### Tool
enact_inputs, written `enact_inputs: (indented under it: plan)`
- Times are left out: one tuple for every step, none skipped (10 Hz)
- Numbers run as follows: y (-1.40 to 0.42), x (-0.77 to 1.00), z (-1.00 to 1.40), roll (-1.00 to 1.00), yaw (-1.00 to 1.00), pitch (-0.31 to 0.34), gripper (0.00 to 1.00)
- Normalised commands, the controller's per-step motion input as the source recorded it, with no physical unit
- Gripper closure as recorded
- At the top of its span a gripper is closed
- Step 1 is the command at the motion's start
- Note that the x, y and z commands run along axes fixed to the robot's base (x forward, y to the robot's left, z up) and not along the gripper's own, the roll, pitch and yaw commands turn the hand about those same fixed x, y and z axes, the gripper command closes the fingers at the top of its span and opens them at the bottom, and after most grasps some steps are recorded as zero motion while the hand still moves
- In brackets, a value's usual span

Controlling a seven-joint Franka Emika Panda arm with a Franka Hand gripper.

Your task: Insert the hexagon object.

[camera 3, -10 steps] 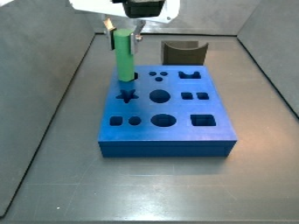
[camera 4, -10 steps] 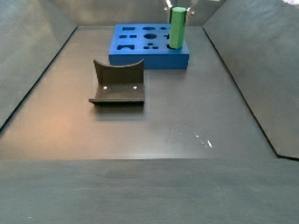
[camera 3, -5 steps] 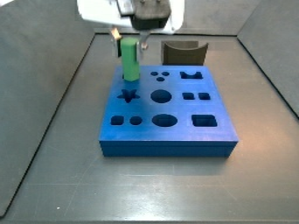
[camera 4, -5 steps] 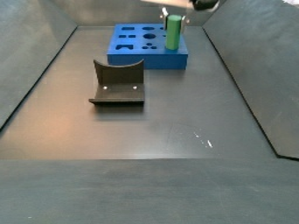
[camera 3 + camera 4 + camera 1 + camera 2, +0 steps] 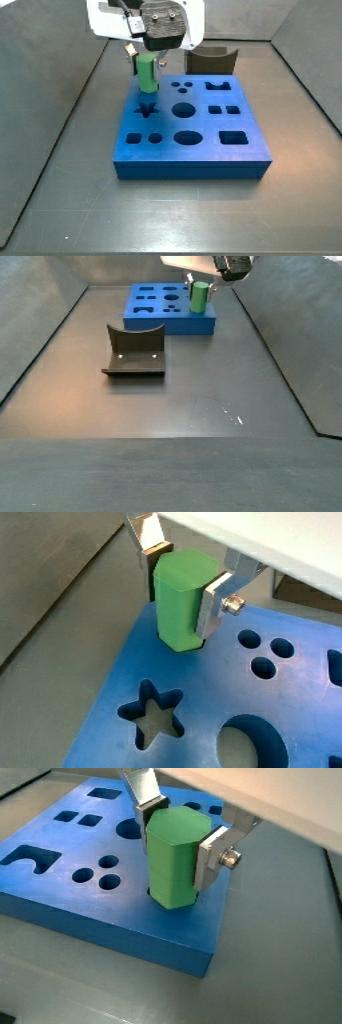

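The bright green hexagon object point(image 5: 181, 597) stands upright between my gripper's point(image 5: 185, 584) silver fingers, which are shut on its upper part. Its lower end sits sunk into the top of the blue block point(image 5: 201, 682), at a hole next to the star-shaped hole point(image 5: 154, 712). The other wrist view shows the same grip point(image 5: 181, 843) on the peg point(image 5: 174, 863), near the edge of the block point(image 5: 120, 898). In both side views the gripper point(image 5: 143, 58) point(image 5: 203, 281) holds the peg point(image 5: 143, 78) point(image 5: 201, 298) low over the block point(image 5: 187, 150) point(image 5: 167, 324).
The block's top has several other shaped holes, round, square and star. A dark grey curved block point(image 5: 210, 58) point(image 5: 135, 351) stands on the floor beside the blue block. Grey walls enclose the floor on the sides.
The gripper has moved straight down with the green peg. Less of the peg shows above the blue block now; its lower end has gone into the block.
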Motion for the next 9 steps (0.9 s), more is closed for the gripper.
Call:
enact_inputs:
  plan:
    - [0.00, -0.11, -0.25, 0.04, 0.00, -0.167, 1.00]
    - [0.00, -0.08, -0.32, 0.05, 0.00, -0.196, 1.00]
    - [0.00, -0.07, -0.33, 0.04, 0.00, -0.207, 1.00]
    - [0.00, -0.06, -0.29, 0.05, 0.00, -0.190, 1.00]
    - [0.00, -0.05, -0.22, 0.05, 0.00, -0.169, 1.00]
    - [-0.05, -0.06, -0.27, 0.07, 0.00, -0.210, 1.00]
    - [-0.01, 0.00, -0.29, 0.00, 0.00, -0.253, 1.00]
    - [0.00, 0.00, -0.17, -0.02, 0.00, -0.147, 1.00]
    - [0.00, 0.00, 0.00, 0.00, 0.00, 0.000, 1.00]
